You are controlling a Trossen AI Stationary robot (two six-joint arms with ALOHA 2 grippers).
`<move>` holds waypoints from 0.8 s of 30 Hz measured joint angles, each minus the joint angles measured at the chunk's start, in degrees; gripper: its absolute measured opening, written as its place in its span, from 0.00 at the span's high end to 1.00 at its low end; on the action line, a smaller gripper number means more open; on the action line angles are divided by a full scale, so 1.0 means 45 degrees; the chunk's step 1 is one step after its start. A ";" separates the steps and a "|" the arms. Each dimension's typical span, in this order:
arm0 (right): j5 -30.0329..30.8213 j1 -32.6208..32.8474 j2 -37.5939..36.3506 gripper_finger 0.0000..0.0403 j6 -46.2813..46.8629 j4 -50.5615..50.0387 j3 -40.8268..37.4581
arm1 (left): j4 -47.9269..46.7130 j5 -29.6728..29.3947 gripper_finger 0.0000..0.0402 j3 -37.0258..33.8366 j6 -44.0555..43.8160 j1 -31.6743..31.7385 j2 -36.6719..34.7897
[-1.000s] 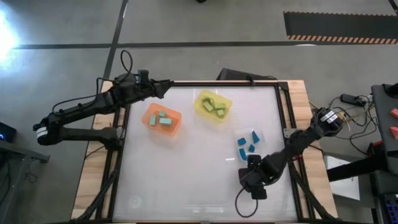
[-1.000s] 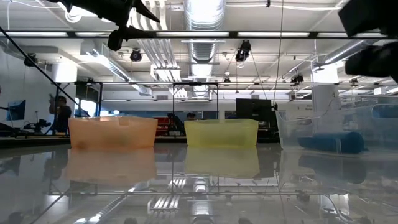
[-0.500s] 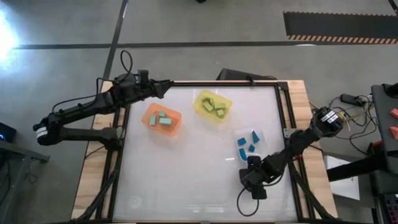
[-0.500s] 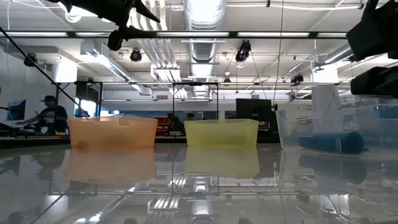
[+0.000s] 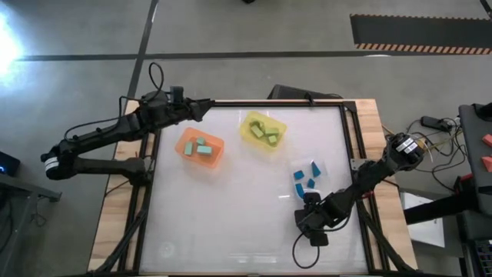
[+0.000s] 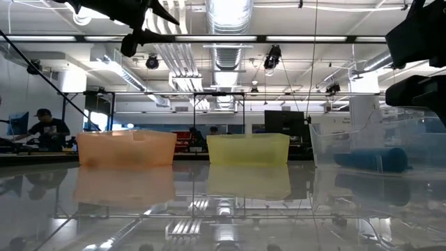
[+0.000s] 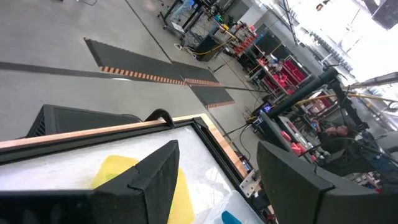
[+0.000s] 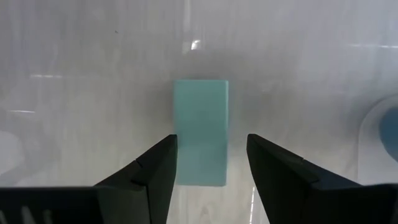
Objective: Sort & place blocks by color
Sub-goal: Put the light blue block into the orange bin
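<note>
A mint-teal bar block point(image 8: 200, 130) lies flat on the white table, seen only in the right wrist view. My right gripper point(image 8: 208, 168) points down over it at the table's near right point(image 5: 309, 219), open, one finger on each side of the block's nearer end. Mint-teal blocks lie in the orange bin point(image 5: 201, 148), yellow-green ones in the yellow bin point(image 5: 264, 131), and blue ones in the clear bin point(image 5: 307, 179). My left gripper point(image 5: 207, 108) waits open, held high over the table's far left corner.
The three bins stand in a slanting row from far left to mid right. The table's wooden frame point(image 5: 369, 154) runs along the right side, with cables and equipment beyond it. Bare table lies near and left of the right gripper.
My right gripper has sunk toward the table over the mint-teal block, its fingers staying apart. The left arm has kept still.
</note>
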 joint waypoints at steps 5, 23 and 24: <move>-0.0118 0.0003 -0.0352 0.54 0.0233 0.0004 0.0085 | 0.0000 0.0001 0.50 0.0000 -0.0069 0.0000 0.0002; -0.0291 0.0151 -0.0463 0.54 0.0860 -0.0247 0.0024 | 0.0000 -0.0004 0.50 0.0000 -0.0064 0.0005 0.0027; -0.0291 0.0151 -0.0476 0.54 0.0908 -0.0295 0.0027 | 0.0000 -0.0004 0.50 0.0000 -0.0064 0.0005 0.0027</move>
